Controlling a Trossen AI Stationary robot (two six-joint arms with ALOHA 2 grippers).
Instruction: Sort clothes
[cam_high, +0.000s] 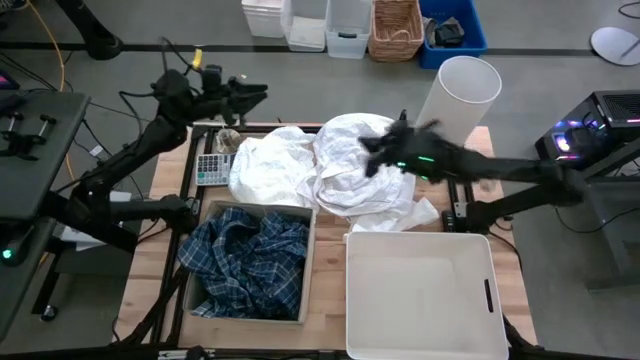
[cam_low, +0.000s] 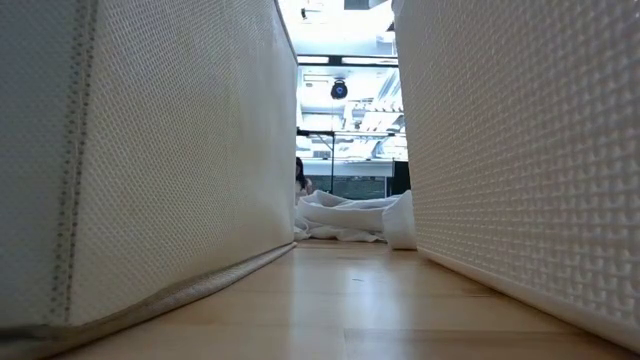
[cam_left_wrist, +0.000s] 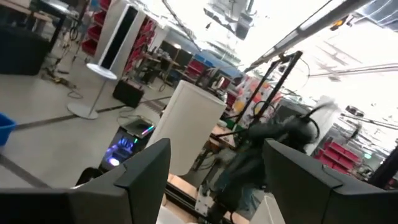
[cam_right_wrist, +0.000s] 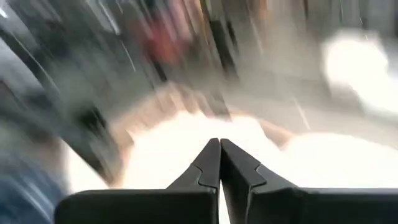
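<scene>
white garments (cam_high: 320, 165) lie heaped across the far middle of the wooden counter (cam_high: 325, 300), a rumpled mass reaching from near the left edge to just beside the white cylindrical lampshade (cam_high: 455, 95). in the low view the same white fabric (cam_low: 350, 215) shows at the end of the gap between two textured bin walls. the blue-and-white plaid shirt (cam_high: 250, 255) sits bunched inside the beige fabric bin (cam_high: 305, 285) at the near left of the counter. next to it on the right stands the white plastic bin (cam_high: 420, 295), with nothing visible inside.

the right gripper (cam_high: 385, 150) hangs over the top of the white heap, blurred in the high view; its own wrist view shows the two dark fingers (cam_right_wrist: 205, 171) pressed together with nothing between them, white fabric spread beyond them. the left gripper (cam_high: 250, 95) is lifted at the far left corner of the counter, clear of the clothes, and its wrist view shows its fingers (cam_left_wrist: 146, 171) spread well apart and holding nothing, facing the lampshade and the other arm.

a calculator (cam_high: 212, 168) lies on the counter at the left edge of the white heap.
</scene>
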